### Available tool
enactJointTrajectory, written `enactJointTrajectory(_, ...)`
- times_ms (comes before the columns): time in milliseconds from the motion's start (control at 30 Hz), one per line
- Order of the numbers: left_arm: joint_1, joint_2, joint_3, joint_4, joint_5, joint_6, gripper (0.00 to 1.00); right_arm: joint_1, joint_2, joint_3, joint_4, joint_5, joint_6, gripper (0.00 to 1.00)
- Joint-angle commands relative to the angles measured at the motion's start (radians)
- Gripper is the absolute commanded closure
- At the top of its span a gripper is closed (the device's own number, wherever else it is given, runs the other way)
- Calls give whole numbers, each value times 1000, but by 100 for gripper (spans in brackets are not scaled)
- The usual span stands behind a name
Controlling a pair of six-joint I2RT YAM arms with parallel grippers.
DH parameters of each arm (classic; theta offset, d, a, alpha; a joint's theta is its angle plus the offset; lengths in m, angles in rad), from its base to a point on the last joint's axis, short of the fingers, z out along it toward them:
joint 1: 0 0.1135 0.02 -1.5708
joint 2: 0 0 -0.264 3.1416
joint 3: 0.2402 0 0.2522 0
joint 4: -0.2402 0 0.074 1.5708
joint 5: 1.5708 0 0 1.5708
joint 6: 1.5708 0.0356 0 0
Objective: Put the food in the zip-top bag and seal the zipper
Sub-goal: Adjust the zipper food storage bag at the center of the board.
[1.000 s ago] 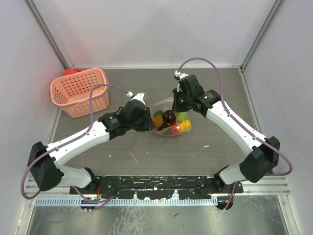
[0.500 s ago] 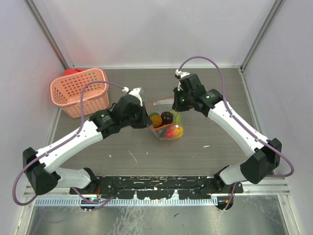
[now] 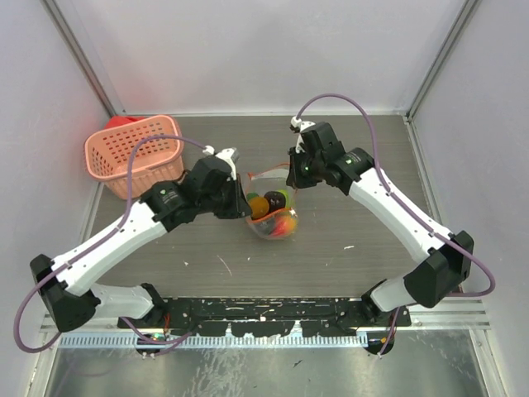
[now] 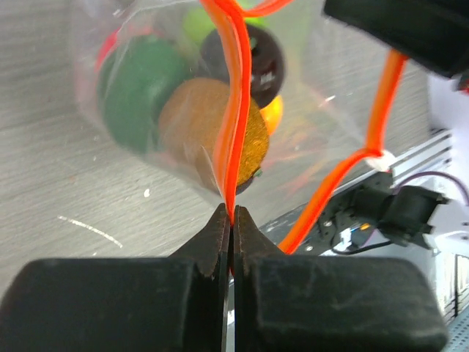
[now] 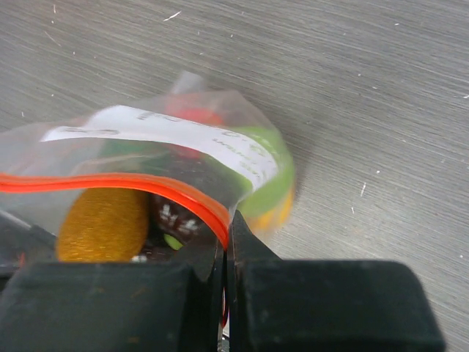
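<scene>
Both arms are pinching the zipper (image 4: 236, 95). The left gripper (image 4: 229, 215) has its jaws clamped on the red-orange strip, and the right gripper (image 5: 226, 229) is clamped on it at the opposite side of the mouth. The zip-top bag (image 3: 277, 222) sits between them around mid desk (image 3: 364, 223), with the food (image 4: 209, 132) already inside (orange, green, dark and yellow bits show through the plastic). Over in the far-left corner there's the pink basket (image 3: 136, 155).
</scene>
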Motion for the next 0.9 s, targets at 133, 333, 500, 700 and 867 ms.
enactJointTrajectory(133, 29, 68, -6, -22, 23, -4, 100, 17, 67, 55, 107, -39, -11, 90)
enactJointTrajectory(333, 72, 52, 31, -20, 13, -38, 100, 17, -15, 49, 166, -24, -64, 62)
enactJointTrajectory(500, 71, 51, 51, -29, 15, -54, 100, 17, -189, -78, 267, -40, -133, 47)
enactJointTrajectory(700, 71, 52, 63, -35, 12, -64, 100, 17, -478, -344, 430, -86, -218, 32)
enactJointTrajectory(867, 71, 52, 73, -45, 2, -55, 100, 17, -649, -551, 535, -194, -324, 29)
